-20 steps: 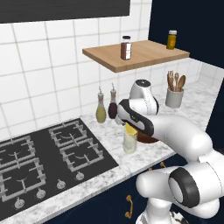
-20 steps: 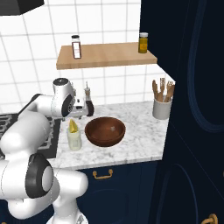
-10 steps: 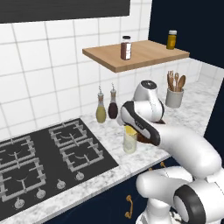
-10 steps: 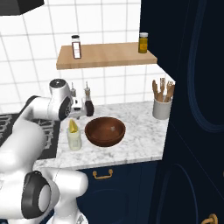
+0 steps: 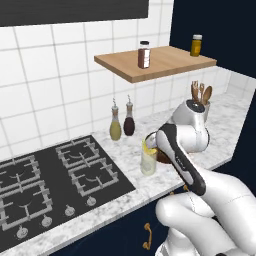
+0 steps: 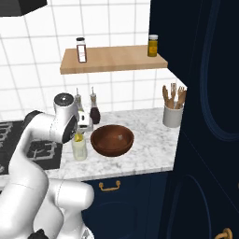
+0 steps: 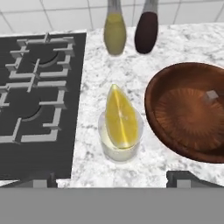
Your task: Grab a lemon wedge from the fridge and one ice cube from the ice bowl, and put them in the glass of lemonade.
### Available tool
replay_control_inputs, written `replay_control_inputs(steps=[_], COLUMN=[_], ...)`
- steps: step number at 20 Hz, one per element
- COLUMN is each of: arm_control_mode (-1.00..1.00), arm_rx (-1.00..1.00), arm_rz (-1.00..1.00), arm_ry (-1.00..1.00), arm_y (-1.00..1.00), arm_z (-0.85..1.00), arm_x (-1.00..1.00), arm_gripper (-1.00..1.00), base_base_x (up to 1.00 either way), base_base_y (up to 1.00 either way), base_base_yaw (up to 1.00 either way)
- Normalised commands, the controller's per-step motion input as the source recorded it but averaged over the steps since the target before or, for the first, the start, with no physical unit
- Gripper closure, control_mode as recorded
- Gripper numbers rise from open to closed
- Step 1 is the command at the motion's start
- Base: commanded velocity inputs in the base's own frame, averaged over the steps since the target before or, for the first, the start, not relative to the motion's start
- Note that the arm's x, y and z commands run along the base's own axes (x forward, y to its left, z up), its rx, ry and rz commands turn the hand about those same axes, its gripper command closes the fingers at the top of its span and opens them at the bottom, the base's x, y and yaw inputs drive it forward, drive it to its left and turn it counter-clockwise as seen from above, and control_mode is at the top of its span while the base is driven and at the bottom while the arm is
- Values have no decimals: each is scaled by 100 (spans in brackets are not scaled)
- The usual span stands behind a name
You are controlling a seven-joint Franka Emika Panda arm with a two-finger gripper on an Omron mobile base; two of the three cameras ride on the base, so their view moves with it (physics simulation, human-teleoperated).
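Then counted one lemon wedge [image 7: 121,117] sticking up from one glass of lemonade [image 7: 120,144] near the counter [image 7: 92,78] front edge, beside one ice bowl [image 7: 188,113] holding one ice cube [image 7: 211,95]; gripper [image 7: 111,178] fingers spread wide, empty.

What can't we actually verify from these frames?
- Gripper state: hand view shows just the two fingertips above the grey band; base views, arm covers it.
- Ice bowl, left base view: mostly behind the arm.
- Ice cube, hand view: small pale block, too small to identify.
- Glass of lemonade fill level, right base view: too small.
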Motion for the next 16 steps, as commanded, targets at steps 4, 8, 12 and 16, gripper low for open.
replay_control_inputs(steps=[4,8,12,16], arm_control_mode=[-100,-100,-100,-100], arm_rx=[1,-4,0,9], arm_rz=[-8,-16,-12,-9], arm_ry=[7,17,2,-4], arm_y=[-58,-34,-39,-32], arm_z=[67,82,29,2], arm_x=[-55,-64,-61,-49], arm_gripper=[-100,-100,-100,-100], base_base_x=[0,0,0,0], base_base_y=[0,0,0,0], base_base_yaw=[0,0,0,0])
